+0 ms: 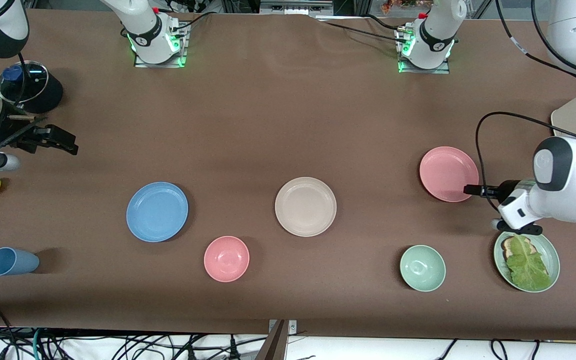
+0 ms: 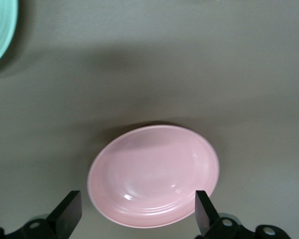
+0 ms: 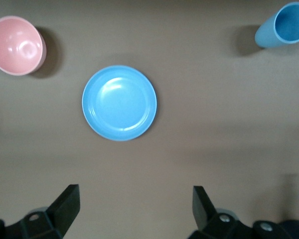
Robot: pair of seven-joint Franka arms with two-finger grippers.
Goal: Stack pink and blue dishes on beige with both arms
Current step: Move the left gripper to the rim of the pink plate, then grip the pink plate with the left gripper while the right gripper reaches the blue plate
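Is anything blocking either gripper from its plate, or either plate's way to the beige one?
Nothing visible. The open left gripper is already at the pink plate; bare table separates the open right gripper from the blue plate, and both plates from the beige plate.

No readable text, labels or numbers show anywhere.

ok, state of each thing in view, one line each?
pink plate: flat on table, unstacked, empty
blue plate: flat on table, unstacked, empty
beige plate: flat on table, nothing on it
left gripper: open, at the pink plate's edge
right gripper: open, holding nothing
pink bowl: upright, empty
green bowl: upright, empty
blue cup: lying on its side
green plate: holds bread and lettuce
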